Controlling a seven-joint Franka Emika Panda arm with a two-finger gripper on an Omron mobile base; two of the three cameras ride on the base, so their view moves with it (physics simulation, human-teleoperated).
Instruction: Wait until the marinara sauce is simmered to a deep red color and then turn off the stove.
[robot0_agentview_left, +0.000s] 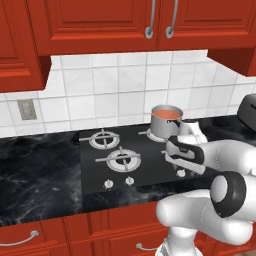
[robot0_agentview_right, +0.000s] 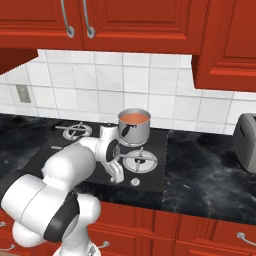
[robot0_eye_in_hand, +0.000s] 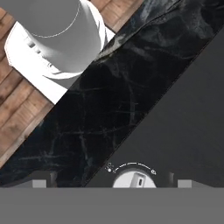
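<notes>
Hand view puts a stove knob (robot0_eye_in_hand: 134, 179) at 6 o'clock between our wide-spread fingertips (robot0_eye_in_hand: 40, 180), which grip nothing. We see orange-red marinara sauce (robot0_agentview_left: 167, 114) in the saucepan (robot0_agentview_left: 164, 127) on the stove (robot0_agentview_left: 100, 170).

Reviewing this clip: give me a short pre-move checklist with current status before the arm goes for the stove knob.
1. Sauce colour: the orange-red marinara sauce in the small grey steel saucepan is not deep red yet: not ok.
2. Saucepan seated on the rear burner of the black glossy cooktop: ok.
3. Jaws of the gripper open, holding nothing: ok.
4. Small silver knob between the fingertips in the hand view: ok.
5. Whether that knob controls the saucepan's burner: cannot tell.
</notes>
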